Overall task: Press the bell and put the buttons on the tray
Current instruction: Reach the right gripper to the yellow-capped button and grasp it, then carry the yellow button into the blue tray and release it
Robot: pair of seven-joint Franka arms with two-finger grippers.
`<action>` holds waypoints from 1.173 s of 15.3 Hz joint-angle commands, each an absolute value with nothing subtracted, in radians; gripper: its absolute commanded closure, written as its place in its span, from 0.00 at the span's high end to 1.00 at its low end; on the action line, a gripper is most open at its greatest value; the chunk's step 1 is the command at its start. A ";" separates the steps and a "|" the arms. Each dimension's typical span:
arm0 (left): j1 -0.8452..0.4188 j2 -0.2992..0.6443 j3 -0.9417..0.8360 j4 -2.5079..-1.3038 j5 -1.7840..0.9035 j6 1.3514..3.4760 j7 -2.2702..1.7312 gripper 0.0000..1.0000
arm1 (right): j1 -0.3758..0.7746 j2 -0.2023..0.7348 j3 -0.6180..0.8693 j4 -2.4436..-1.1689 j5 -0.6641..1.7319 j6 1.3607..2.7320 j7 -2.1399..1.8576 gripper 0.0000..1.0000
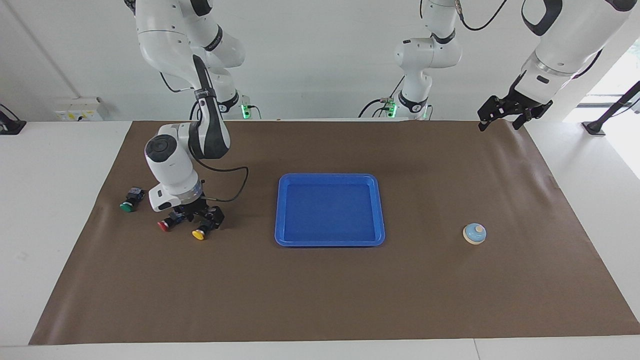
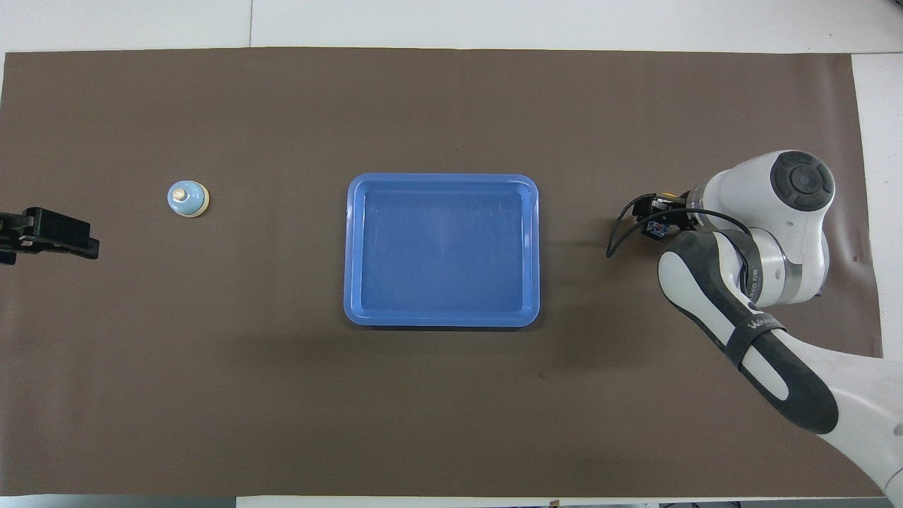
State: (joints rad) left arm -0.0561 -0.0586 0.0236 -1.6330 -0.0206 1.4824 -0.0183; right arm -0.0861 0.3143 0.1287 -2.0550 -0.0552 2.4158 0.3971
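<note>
Facing view: the right gripper [image 1: 200, 216] is low at the yellow button [image 1: 199, 233], beside the red button [image 1: 164, 225], its fingers spread around the button's body, grip uncertain; the green button [image 1: 128, 205] lies toward the mat's edge; the blue tray [image 1: 329, 210] sits mid-table, open mat around; the bell [image 1: 474, 233] stands apart; the left gripper [image 1: 510, 112] waits released over the mat's corner.

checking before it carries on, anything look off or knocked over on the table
Nothing stands out. The green button, red button and yellow button lie on the mat, the tray sits square and bare, and the bell stands upright.
</note>
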 commanded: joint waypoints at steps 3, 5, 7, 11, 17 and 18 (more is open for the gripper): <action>-0.043 -0.057 0.017 -1.620 -0.031 1.463 -0.026 1.00 | -0.086 0.333 0.135 -2.037 -0.074 2.418 0.448 0.81; -0.043 -0.057 0.017 -1.620 -0.031 1.463 -0.026 1.00 | -0.086 0.333 0.137 -2.037 -0.074 2.413 0.448 0.54; -0.043 -0.057 0.017 -1.620 -0.029 1.463 -0.025 1.00 | -0.086 0.331 0.137 -2.036 -0.078 2.405 0.442 0.14; -0.043 -0.057 0.017 -1.620 -0.031 1.463 -0.026 1.00 | -0.080 0.331 0.138 -2.023 -0.095 2.390 0.436 0.00; -0.043 -0.057 0.017 -1.620 -0.031 1.463 -0.026 1.00 | 0.072 0.359 0.140 -1.771 -0.084 2.113 0.465 0.00; -0.043 -0.057 0.017 -1.620 -0.029 1.463 -0.026 1.00 | 0.099 0.364 0.140 -1.741 -0.080 2.100 0.483 0.00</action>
